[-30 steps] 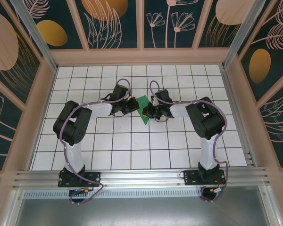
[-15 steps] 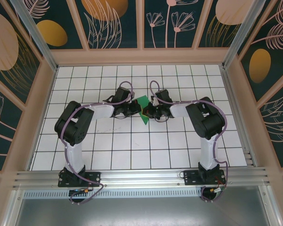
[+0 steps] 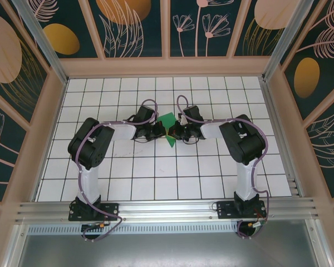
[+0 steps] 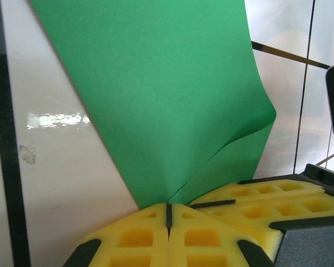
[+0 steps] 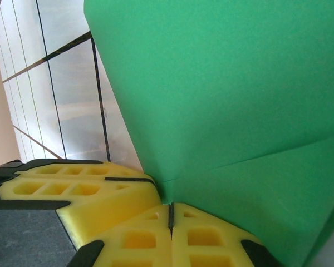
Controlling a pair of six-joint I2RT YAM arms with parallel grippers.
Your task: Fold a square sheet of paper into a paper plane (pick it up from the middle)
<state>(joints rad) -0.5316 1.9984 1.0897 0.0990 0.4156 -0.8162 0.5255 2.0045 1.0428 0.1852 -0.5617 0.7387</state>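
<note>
The square sheet of paper (image 3: 168, 122) is bright green and stands bent between my two grippers at the table's middle back. In the left wrist view the paper (image 4: 167, 100) rises in a crease from the seam of my left gripper (image 4: 168, 214), whose yellow jaws are shut on its lower edge. The right gripper's yellow fingers (image 4: 267, 200) press in beside it. In the right wrist view my right gripper (image 5: 170, 214) is shut on the paper (image 5: 228, 89) at the same spot, with the left fingers (image 5: 72, 186) alongside. From above, the left gripper (image 3: 162, 131) and right gripper (image 3: 172, 132) meet tip to tip.
The table (image 3: 156, 167) is white with a black grid. Wooden walls (image 3: 167, 67) with patterned panels enclose it at the back and on both sides. Both arm bases (image 3: 89, 208) sit on the near metal rail.
My left gripper has moved down a little next to the right gripper at the paper. The green sheet looks much the same. The right arm has stayed in place.
</note>
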